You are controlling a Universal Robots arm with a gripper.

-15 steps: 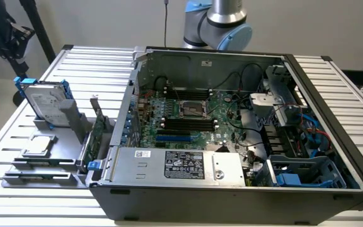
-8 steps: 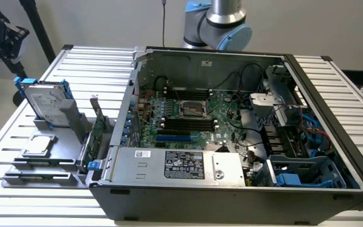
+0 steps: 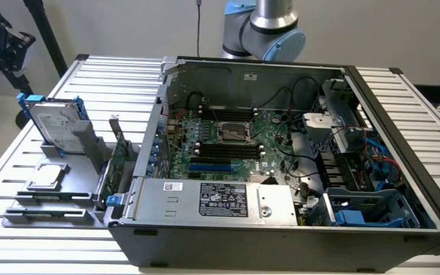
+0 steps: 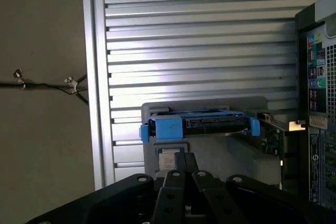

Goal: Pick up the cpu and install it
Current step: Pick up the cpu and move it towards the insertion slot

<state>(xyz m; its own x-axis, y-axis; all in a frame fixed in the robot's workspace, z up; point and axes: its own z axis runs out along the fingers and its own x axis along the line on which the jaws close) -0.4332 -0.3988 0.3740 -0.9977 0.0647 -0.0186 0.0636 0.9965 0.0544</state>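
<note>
- Cpu (image 3: 46, 175) is plain in the exterior view yet hard to make out from the wrist: there it is just a pale patch past the fingertips, its near part covered by them.
- Arm (image 3: 266, 26) is cut off by the exterior view's top edge, just above its grey-and-blue joint behind the case.
- Gripper (image 4: 185, 162) hangs above the rack (image 3: 82, 149), with the cpu below and just ahead of its tips. The two are apart, not touching.
- Its fingers (image 4: 176, 192) are pressed together, with nothing between them and nothing held.
- The cpu lies flat on a grey stand in the middle of the rack, at the exterior view's left, outside the case (image 3: 281, 240).
- Behind it the hard drive (image 3: 52, 123) stands on edge in the rack, blue rails on its sides. From the wrist it is seen edge-on.
- Beside that, nearer the case, a card (image 3: 115, 154) stands upright, its lower part hidden by the rack.
- Rack and case rest on a slatted metal table (image 3: 21, 252).
- Inside the case the socket (image 3: 233, 133) sits in the middle of the board, its inside too dark to read.
</note>
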